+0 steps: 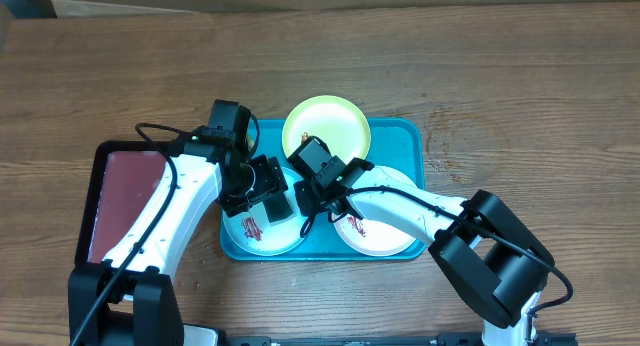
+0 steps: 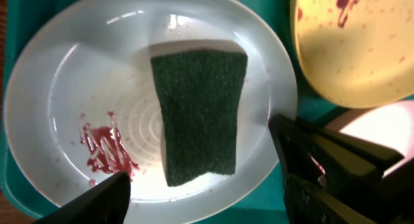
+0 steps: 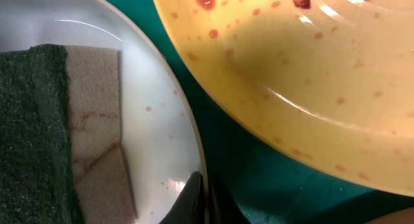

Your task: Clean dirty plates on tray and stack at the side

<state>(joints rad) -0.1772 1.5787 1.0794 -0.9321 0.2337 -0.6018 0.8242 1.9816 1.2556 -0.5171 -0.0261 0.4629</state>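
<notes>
The turquoise tray (image 1: 405, 136) holds three plates. The lime green plate (image 1: 326, 128) is at the back, the light blue plate (image 1: 262, 236) at the front left and the white plate (image 1: 385, 236) at the front right. Each has reddish smears. A dark green sponge (image 2: 199, 114) lies flat on the light blue plate (image 2: 58, 88), beside its red smear. My left gripper (image 1: 262, 194) hangs open over this plate, its fingers (image 2: 200, 156) over the sponge's far end. My right gripper (image 3: 204, 198) is shut on the light blue plate's rim (image 3: 149, 75), next to the green plate (image 3: 310, 75).
A smaller dark red tray with a black rim (image 1: 125, 191) lies left of the turquoise tray. Bare wooden table (image 1: 520, 86) surrounds both trays. The two grippers are close together over the turquoise tray's left half.
</notes>
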